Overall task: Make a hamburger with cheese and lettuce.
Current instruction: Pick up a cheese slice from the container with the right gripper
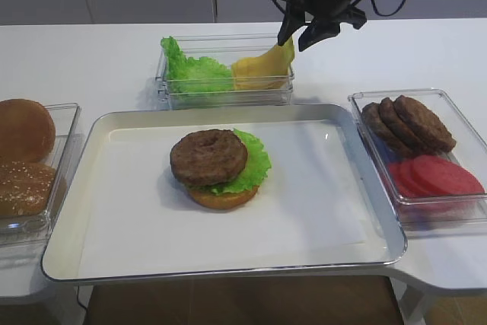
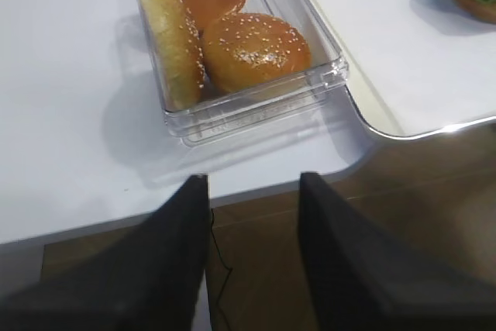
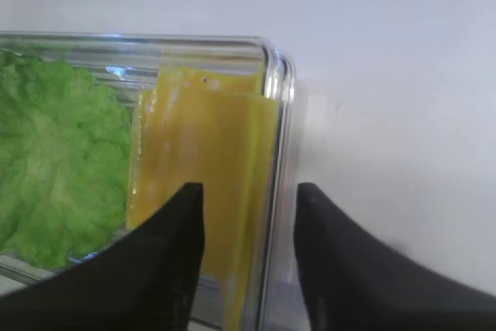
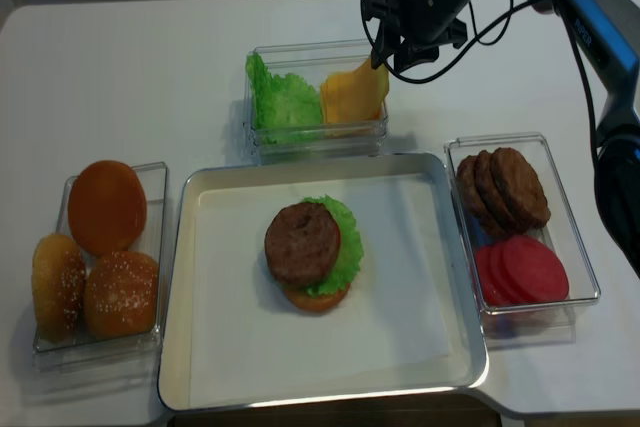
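On the tray [image 1: 76, 180] nearest us sits our hamburger [image 1: 219, 167], patty over lettuce [image 1: 251, 164] and bun. Behind it, in the clear box [image 4: 300, 137] on the tabletop [image 1: 91, 58], a cheese [image 1: 268, 66] slice rises by one corner, between the closing fingers of our right hand [image 1: 300, 30] directly above it.

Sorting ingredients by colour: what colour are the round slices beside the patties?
Red slices; clearest in the realsense high view.

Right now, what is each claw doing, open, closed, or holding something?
Left claw: open, holding nothing.
Right claw: fingers still open, closing around the lifted corner of the cheese; no firm grip yet.
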